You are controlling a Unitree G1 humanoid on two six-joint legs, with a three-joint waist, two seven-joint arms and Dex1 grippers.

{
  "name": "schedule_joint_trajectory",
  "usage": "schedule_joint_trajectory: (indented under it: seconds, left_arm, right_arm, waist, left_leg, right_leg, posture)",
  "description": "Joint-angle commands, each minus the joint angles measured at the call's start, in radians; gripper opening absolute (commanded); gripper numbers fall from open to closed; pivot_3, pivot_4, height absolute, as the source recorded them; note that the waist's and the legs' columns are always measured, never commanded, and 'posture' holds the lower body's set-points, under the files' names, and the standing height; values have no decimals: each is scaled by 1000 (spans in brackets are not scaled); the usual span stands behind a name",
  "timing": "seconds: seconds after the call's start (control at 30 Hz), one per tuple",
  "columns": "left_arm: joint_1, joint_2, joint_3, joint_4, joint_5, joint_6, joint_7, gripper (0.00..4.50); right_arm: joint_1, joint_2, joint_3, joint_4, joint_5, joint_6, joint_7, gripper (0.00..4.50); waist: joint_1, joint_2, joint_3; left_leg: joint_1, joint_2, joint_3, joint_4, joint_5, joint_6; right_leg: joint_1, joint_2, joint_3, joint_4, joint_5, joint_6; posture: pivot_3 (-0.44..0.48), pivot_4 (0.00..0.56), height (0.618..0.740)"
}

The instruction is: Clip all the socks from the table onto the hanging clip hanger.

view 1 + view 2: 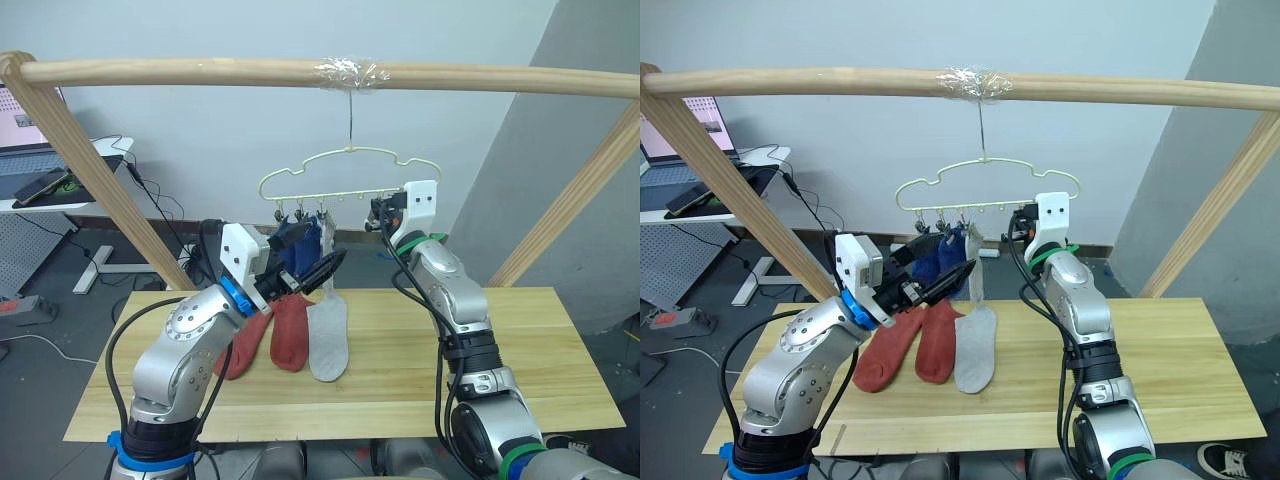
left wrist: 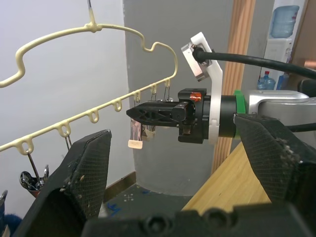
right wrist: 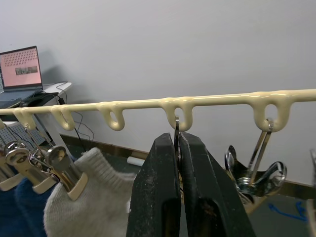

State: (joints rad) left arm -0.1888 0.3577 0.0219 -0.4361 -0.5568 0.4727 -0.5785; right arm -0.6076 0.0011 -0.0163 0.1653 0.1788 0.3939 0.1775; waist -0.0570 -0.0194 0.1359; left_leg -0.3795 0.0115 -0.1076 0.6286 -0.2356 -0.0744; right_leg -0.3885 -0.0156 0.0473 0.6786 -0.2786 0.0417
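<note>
Under the wooden pole (image 1: pixel 300 72), the clip hanger (image 1: pixel 345 170) hangs with its long axis left-right, right gripper (image 3: pixel 178 163) pinched shut on a clip (image 3: pixel 176 129), left gripper (image 1: pixel 325 268) spread open at its 8 o'clock; three socks (image 1: pixel 300 330) lie lengthwise front-to-back on the table (image 1: pixel 520 350).

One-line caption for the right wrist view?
Right gripper pinched shut on a metal clip under the pale-yellow wire clip hanger, beside a clipped light grey knit sock.
</note>
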Motion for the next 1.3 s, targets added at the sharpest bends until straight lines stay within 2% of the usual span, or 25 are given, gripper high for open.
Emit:
schedule_joint_trajectory:
  seconds: [0.03,0.13,0.4,0.6,0.73,0.77,0.83,1.07,1.27,1.3]
  left_arm:
    - [13,27,-45,22,62,19,17,4423]
    - [43,46,-85,89,112,44,20,4423]
    - [-33,-32,-280,550,356,-104,1,4423]
    - [-149,-124,-295,866,463,-251,51,4423]
    - [-194,-138,-315,1031,529,-326,40,4423]
    - [-194,-136,-333,1059,549,-343,20,4011]
    - [-192,-134,-363,1103,587,-373,-7,3659]
    - [-194,-146,-386,1194,658,-441,-34,1675]
    - [-164,-156,-358,1146,637,-477,-69,35]
    - [-156,-161,-345,1124,619,-483,-80,12]
  right_arm:
    - [-9,-22,-6,-33,15,22,23,39]
    - [-13,-49,-8,-48,16,55,38,39]
    - [21,-97,-7,-140,29,161,58,39]
    - [64,-89,-4,-224,30,224,32,39]
    - [79,-95,-5,-260,30,254,23,39]
    - [84,-102,-3,-268,27,259,24,0]
    - [89,-108,-10,-282,30,272,21,0]
    - [85,-118,-18,-292,37,289,18,0]
    - [70,-121,-23,-274,41,287,19,0]
    - [66,-121,-28,-272,45,292,18,0]
  waist:
    - [0,0,0]
    - [-1,0,0]
    - [-1,2,1]
    - [-9,3,2]
    - [-25,3,2]
    - [-30,3,2]
    - [-33,3,2]
    - [-33,4,0]
    - [-33,5,0]
    - [-33,5,0]
  left_leg:
    - [0,0,0,0,0,0]
    - [0,0,0,0,0,0]
    - [0,0,0,0,0,1]
    - [0,0,0,0,0,1]
    - [0,0,0,0,0,1]
    - [0,0,0,0,0,1]
    - [0,0,0,-1,0,1]
    - [0,0,-1,0,0,1]
    - [1,0,-1,0,0,1]
    - [1,0,-1,0,0,1]
  right_leg:
    - [0,0,0,0,0,0]
    - [0,0,0,0,0,0]
    - [0,0,0,0,-1,0]
    - [0,0,0,0,-1,-1]
    - [0,0,0,0,-3,4]
    - [0,0,0,-1,-3,4]
    - [0,0,0,-1,-3,4]
    - [1,0,-1,0,-4,4]
    - [1,0,-1,-1,-4,4]
    - [1,0,-1,-1,-4,4]
  posture:
    - [-28,81,740]
    - [-35,86,740]
    - [-87,112,740]
    - [-132,122,740]
    - [-150,129,740]
    - [-154,129,740]
    - [-160,126,740]
    - [-162,117,740]
    - [-152,110,740]
    - [-152,110,740]
